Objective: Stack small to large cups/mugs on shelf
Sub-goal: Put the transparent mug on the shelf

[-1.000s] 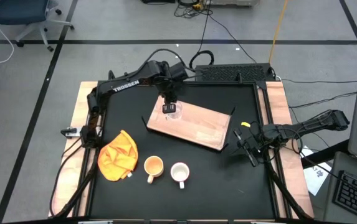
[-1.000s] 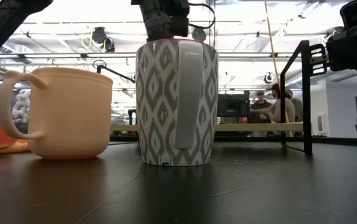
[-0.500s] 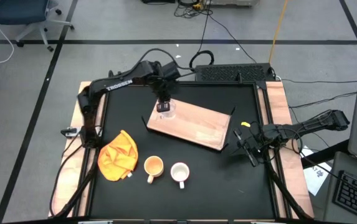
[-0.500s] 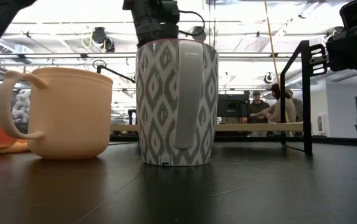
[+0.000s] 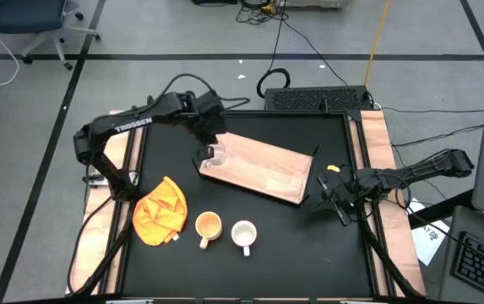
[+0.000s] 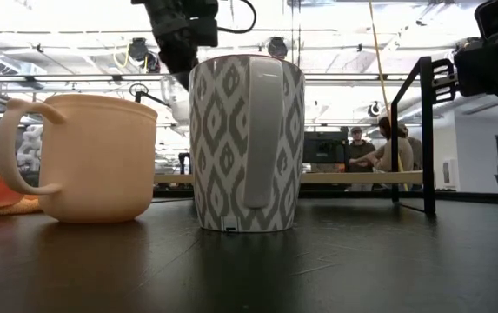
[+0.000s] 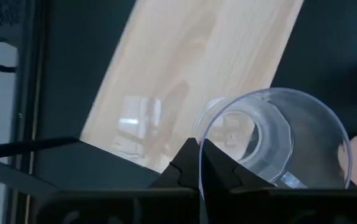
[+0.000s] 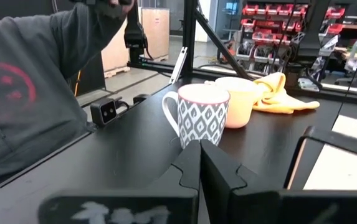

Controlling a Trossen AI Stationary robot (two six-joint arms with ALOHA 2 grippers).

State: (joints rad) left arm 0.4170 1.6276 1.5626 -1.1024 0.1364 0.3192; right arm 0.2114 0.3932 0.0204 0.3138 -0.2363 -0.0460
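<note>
L gripper (image 5: 211,152) is closed tight on the rim of the glass cup (image 7: 271,140), held over the near-left corner of the shelf (image 5: 263,169). Yellow mug (image 5: 208,226) and white mug (image 5: 243,234) are left side by side on the black table (image 5: 309,245), well apart from the board. R gripper (image 5: 336,198) is parked shut, nothing held, at the table's right edge. For a clean placement, the cup should be lowered upright, fully inside the board edge, released only once seated.

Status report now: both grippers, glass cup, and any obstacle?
Left gripper shut on glass cup at shelf corner. Right gripper shut, parked. Nothing blocking.
</note>
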